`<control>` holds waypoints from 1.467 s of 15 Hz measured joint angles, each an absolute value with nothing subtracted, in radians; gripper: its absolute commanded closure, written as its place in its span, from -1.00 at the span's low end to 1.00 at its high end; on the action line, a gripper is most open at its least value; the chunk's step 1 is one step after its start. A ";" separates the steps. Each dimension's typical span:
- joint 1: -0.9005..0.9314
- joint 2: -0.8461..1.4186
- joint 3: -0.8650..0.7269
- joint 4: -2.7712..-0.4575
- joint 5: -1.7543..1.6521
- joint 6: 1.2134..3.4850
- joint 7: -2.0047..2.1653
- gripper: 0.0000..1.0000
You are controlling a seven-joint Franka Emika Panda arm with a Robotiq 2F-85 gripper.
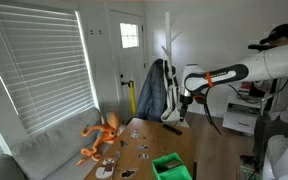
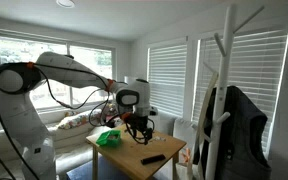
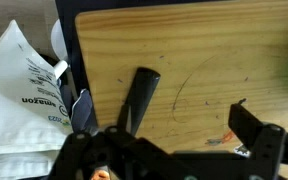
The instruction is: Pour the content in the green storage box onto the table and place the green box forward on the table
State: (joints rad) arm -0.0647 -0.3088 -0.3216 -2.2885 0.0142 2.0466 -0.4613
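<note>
The fingers (image 3: 256, 135) are spread wide with nothing between them, aimed down at bare wood beside a black stick-like object (image 3: 136, 95). To me that reads as an approach pose, open and ready because the grab isn't made yet. The green storage box (image 1: 169, 165) sits upright on the counter (image 1: 180, 143), rim up so whatever's inside stays put, and it's apart from the fingers, just a green sliver at the wrist view's edge, off to one side. Further out, an orange octopus toy (image 1: 104, 135) sprawls near the counter.
</note>
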 measured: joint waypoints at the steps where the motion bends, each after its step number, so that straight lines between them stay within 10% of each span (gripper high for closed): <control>1: -0.065 -0.309 -0.322 -2.288 0.014 2.047 -0.461 -1.00; 22: 0.035 -0.162 -0.123 -2.153 0.109 2.047 -0.395 -1.00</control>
State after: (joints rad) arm 0.0349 -0.1616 -0.1226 -2.1530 0.1090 2.0473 -0.3954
